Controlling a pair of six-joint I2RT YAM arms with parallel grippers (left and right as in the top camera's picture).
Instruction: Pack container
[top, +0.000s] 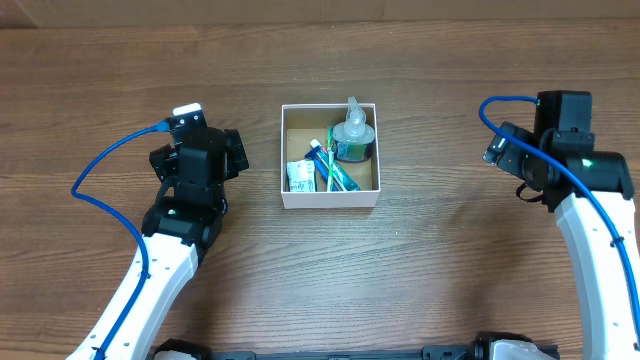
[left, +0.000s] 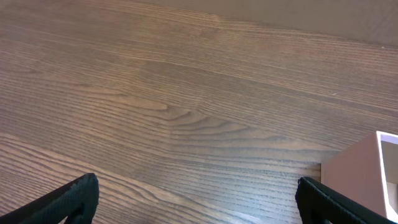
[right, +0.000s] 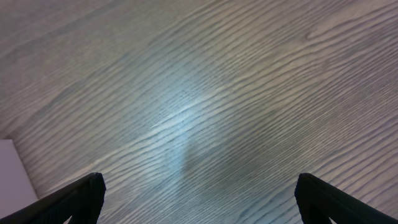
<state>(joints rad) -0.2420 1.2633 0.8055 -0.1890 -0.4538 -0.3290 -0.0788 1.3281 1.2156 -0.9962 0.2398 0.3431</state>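
Note:
The container (top: 291, 196) is a square shallow box with thin white walls and a tan floor, at the table's middle. Inside it lie a clear spray bottle (top: 353, 134), toothpaste tubes (top: 337, 172) and a small white packet (top: 299, 176). My left gripper (top: 237, 152) is open and empty, left of the container; the container's corner shows at the right edge of the left wrist view (left: 364, 177). My right gripper (top: 500, 146) is open and empty, far to the container's right, over bare wood. The jaws (left: 199, 202) (right: 199, 199) hold nothing.
The table is brown wood grain. A blue cable (top: 105, 165) loops off the left arm and another blue cable (top: 500, 110) off the right arm. A pale corner (right: 12, 168) shows at the left edge of the right wrist view.

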